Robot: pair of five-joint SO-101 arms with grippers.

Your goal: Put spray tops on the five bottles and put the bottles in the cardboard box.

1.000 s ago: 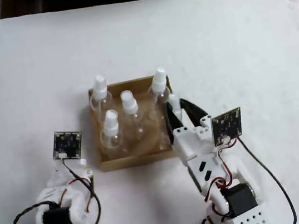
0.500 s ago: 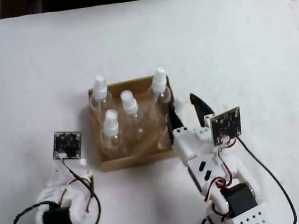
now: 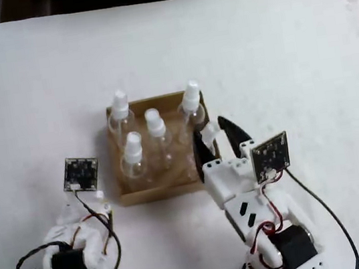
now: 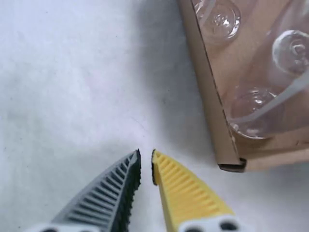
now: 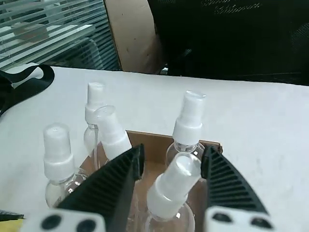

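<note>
The cardboard box (image 3: 129, 197) sits mid-table, and three capped clear bottles (image 3: 155, 126) stand upright inside it, with another at its far right corner (image 3: 190, 99). A fifth capped bottle (image 3: 209, 130) leans at the box's right edge. My right gripper (image 3: 213, 140) is open around it, one black finger on each side. In the right wrist view this tilted bottle (image 5: 175, 186) sits inside the right gripper (image 5: 172, 157) with gaps on both sides. My left gripper (image 4: 146, 160) is shut and holds nothing, low over the table beside the box (image 4: 212, 123).
White table all around, with wide free room behind and to the right of the box. The left arm (image 3: 69, 256) rests near the front edge, left of the box. A dark chair (image 5: 231, 38) stands beyond the table's far edge.
My right gripper's fingers spread apart around the fifth bottle, then the arm shifted slightly left toward the box. The left arm has stayed still.
</note>
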